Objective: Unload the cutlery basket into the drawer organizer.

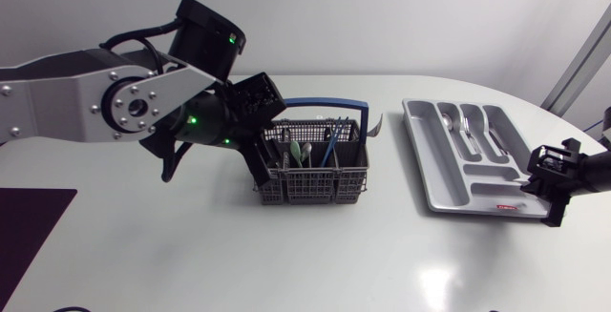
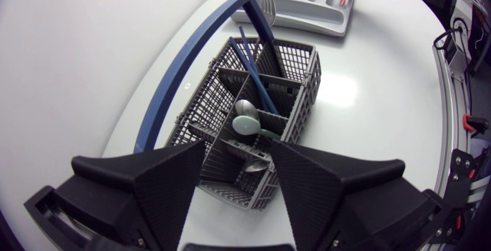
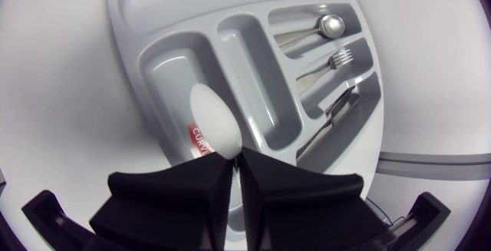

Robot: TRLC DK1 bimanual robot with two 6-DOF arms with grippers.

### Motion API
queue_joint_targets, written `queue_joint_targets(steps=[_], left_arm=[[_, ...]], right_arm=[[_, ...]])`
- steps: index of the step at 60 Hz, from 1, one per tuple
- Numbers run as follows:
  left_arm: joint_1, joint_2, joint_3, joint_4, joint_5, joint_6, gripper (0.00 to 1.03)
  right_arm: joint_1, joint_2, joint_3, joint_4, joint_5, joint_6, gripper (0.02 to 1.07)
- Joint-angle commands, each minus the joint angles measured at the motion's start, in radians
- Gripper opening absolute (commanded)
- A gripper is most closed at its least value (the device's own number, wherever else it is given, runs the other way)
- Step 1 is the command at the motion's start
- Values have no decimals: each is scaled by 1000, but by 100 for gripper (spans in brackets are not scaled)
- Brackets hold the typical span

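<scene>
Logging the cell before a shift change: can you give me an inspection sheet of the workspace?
Surface: white table, dark mat at its left edge.
Job's things: basket holds spoons and blue-handled pieces; organizer holds spoon, fork, knife in separate slots.
Clutter: nothing seen.
Hands: left hand open above basket; right hand shut on white spoon over organizer.
Cables: black cables on left arm.
Surroundings: metal frame beside the table, pale wall behind.
</scene>
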Motion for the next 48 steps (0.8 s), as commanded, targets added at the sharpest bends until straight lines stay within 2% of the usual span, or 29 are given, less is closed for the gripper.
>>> queue_joint_targets(steps=[1,4,9,13,18,21,24,33,48], left_arm=[[-3,-22,-28,4,1,31,61],[-3,-26,-29,2,1,34,61],[-5,-35,-32,-4,3,44,62],[-5,-45,-35,-9,4,54,62],[-6,-52,-40,-13,6,60,63],[-6,-55,-40,-13,6,62,63],[-6,-57,-41,-13,9,63,63],[-20,-66,-58,-13,12,83,65],[-31,-88,-86,-13,67,156,65]], right_arm=[[38,39,-8,31,21,19,16],[54,49,-8,44,32,35,16],[76,56,-13,58,47,55,27],[84,56,-15,83,55,75,46],[87,56,-13,87,65,80,64],[90,56,-12,95,71,97,81],[90,52,-10,98,71,111,90],[90,-23,-13,93,55,177,97],[137,-194,-85,37,-15,278,97]])
